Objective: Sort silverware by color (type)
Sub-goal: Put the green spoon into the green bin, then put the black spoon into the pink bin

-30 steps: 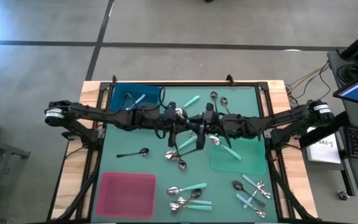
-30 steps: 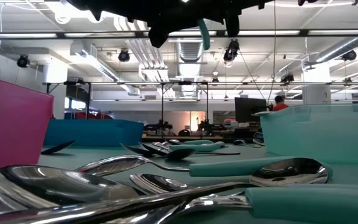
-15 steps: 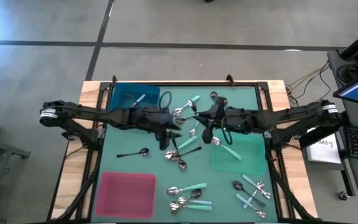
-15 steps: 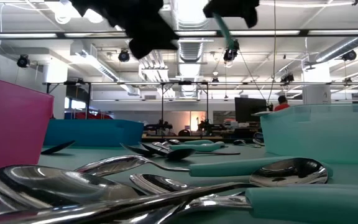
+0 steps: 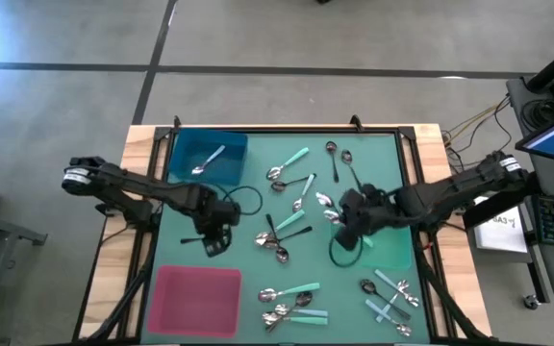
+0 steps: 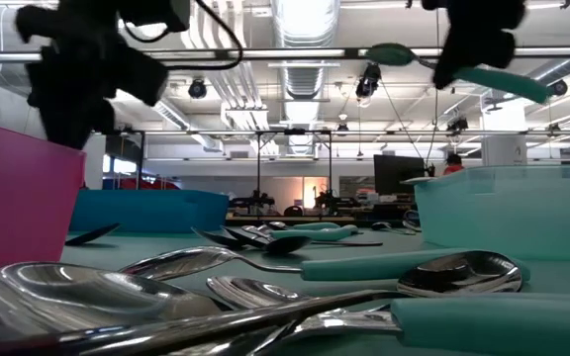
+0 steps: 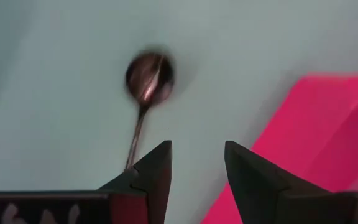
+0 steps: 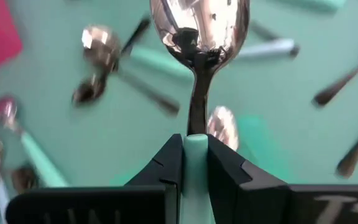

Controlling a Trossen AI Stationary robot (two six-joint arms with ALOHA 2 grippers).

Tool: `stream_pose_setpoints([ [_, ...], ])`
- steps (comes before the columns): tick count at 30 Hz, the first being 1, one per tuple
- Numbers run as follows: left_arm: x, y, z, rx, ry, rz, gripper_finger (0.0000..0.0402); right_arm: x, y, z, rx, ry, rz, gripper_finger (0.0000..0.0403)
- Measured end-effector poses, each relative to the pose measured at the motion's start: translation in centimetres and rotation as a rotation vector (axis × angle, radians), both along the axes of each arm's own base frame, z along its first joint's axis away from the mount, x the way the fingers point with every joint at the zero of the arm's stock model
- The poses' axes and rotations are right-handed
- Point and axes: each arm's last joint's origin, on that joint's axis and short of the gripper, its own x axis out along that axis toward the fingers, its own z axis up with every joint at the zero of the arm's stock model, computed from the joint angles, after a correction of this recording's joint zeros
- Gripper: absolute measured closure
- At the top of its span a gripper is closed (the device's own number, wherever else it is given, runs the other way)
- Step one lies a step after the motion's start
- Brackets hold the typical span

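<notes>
My right gripper (image 8: 194,140) is shut on a mint-handled spoon (image 8: 199,25). It hangs above the table by the green tray (image 5: 378,252), and also shows in the high view (image 5: 347,229) and the low view (image 6: 473,44). My left gripper (image 7: 197,149) is open above a black-handled spoon (image 7: 148,76) that lies flat on the mat beside the pink tray (image 7: 316,124). It shows in the high view (image 5: 215,238) too. Other spoons lie scattered mid-table (image 5: 287,207) and near the front edge (image 5: 291,303). My right gripper pinches the spoon's mint-green handle (image 8: 195,155) between its two fingers. The metal neck and bowl (image 8: 199,22) stand out past the fingertips. In the low view the spoon (image 6: 508,84) is lifted clear of the table and lies nearly level.
A blue tray (image 5: 186,144) at the far left holds one silver spoon (image 5: 207,160). The pink tray (image 5: 198,300) stands at the near left. A cluster of spoons (image 5: 390,296) lies at the near right. Spoon bowls fill the low view's foreground (image 6: 265,297).
My left gripper has gone from mid-table toward the near left, over the black-handled spoon by the pink tray. My right gripper has carried the mint-handled spoon from mid-table toward the right and near, to the green tray's edge. The spoon has stayed clear of the table.
</notes>
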Motion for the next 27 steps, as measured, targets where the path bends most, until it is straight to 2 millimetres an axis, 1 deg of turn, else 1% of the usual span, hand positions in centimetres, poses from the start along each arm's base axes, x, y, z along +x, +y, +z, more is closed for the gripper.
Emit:
stream_pose_setpoints([
  [2, -0.3, -0.3, -0.3, 0.024, 0.024, 0.000, 0.0269, -0.4, 0.6, -0.9, 0.014, 0.020, 0.000, 0.0369],
  [4, -0.4, -0.3, -0.7, 0.026, 0.026, 0.018, 0.0269, -0.8, 0.9, -2.0, 0.016, 0.051, -0.012, 0.0369],
  [7, -0.7, -0.2, -1.7, 0.028, 0.033, 0.034, 0.0269, -1.5, 0.7, -3.8, 0.012, 0.114, -0.044, 0.0369],
  [11, -1.9, 0.0, -3.4, 0.034, 0.099, 0.057, 0.0269, -2.5, 0.3, -5.7, -0.012, 0.202, -0.076, 0.0369],
  [18, -4.4, 0.2, -6.3, 0.006, 0.228, 0.089, 0.0269, -3.3, 0.2, -7.3, 0.036, 0.277, -0.068, 0.0369],
  [22, -5.5, 0.4, -7.7, 0.013, 0.262, 0.090, 0.0269, -3.7, 0.3, -8.1, 0.081, 0.328, -0.049, 0.0367],
  [24, -5.8, 0.4, -8.2, 0.009, 0.261, 0.090, 0.0269, -3.9, 0.3, -8.5, 0.103, 0.350, -0.045, 0.0350],
  [27, -6.2, 0.5, -8.6, 0.006, 0.261, 0.091, 0.0269, -4.0, 0.3, -8.6, 0.121, 0.358, -0.056, 0.0310],
])
